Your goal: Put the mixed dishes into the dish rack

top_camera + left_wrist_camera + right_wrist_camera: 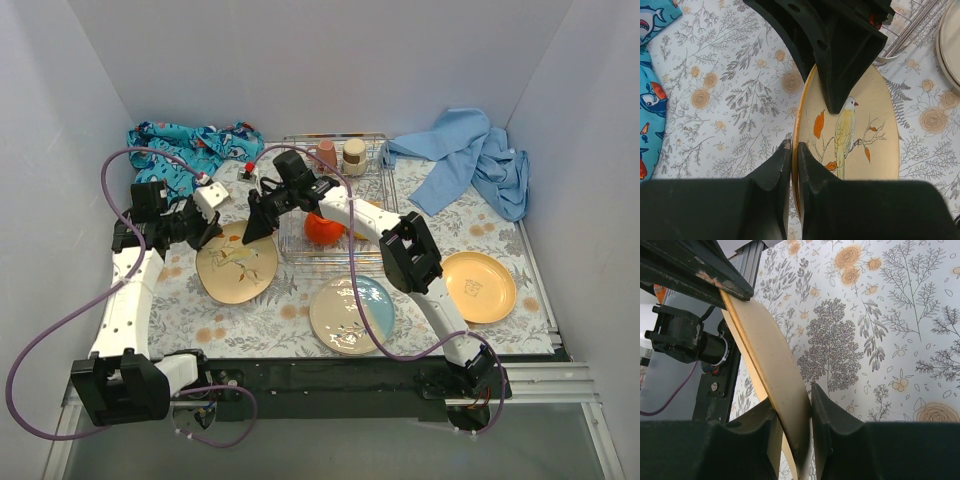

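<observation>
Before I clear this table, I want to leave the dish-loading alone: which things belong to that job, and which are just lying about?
Job: tan bird plate, cream-and-blue plate, yellow-orange plate, orange-red bowl, pinkish mug, small cup, dish rack.
Lying about: blue patterned cloth, light-blue cloth.

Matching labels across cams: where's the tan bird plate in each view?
Top external: tan plate left of centre, at the right gripper tip.
Left wrist: centre-right, bird showing, rim between the left gripper fingers.
Right wrist: edge-on diagonal band, upper left to bottom centre, pinched in the right gripper.
Shared landmark: floral table cover.
</observation>
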Tool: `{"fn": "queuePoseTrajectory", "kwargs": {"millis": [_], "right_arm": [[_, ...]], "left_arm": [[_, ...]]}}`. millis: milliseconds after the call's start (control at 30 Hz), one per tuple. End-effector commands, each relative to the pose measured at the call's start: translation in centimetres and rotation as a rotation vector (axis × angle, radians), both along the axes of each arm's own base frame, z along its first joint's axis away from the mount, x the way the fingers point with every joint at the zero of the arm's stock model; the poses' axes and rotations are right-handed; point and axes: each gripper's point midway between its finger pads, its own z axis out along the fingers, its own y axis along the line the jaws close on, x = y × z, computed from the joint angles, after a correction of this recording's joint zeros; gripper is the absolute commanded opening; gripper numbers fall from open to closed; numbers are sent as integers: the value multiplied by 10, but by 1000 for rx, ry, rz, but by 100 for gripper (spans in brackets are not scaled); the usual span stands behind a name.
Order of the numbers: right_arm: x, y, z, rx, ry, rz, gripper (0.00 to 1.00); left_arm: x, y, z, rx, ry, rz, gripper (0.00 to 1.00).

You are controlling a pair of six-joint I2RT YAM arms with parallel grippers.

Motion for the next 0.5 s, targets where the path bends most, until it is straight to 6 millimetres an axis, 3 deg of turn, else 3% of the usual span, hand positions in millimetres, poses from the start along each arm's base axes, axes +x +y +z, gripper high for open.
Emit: {"fn": "queuePoseTrajectory", "kwargs": {"millis": [0,67,100,133,167,200,233,400,467], "right_arm": [[-8,9,67,108,-32,14,1],[-6,8,71,102,-35,-10,1],[-2,9,73,93,-47,-44,1],[-2,8,81,96,-59,-58,1],[1,7,86,94,-66,-78,1],[8,8,89,83,-85,-130,1],[12,7,100,91,-104,-156,1],[26,7,145,151,-194,-250,1],[31,4,158,159,-212,-291,1]], "left_arm": [[17,-4,53,-28,-190,11,0],[30,5,65,-32,-242,92,11],[35,9,74,-37,-275,129,28],[43,11,96,-93,-327,191,37],[49,21,107,-92,-365,255,40],[53,23,117,-102,-394,277,50],[57,25,138,-118,-446,296,52],[61,29,168,-148,-515,332,58],[60,36,199,-225,-597,412,61]]}}
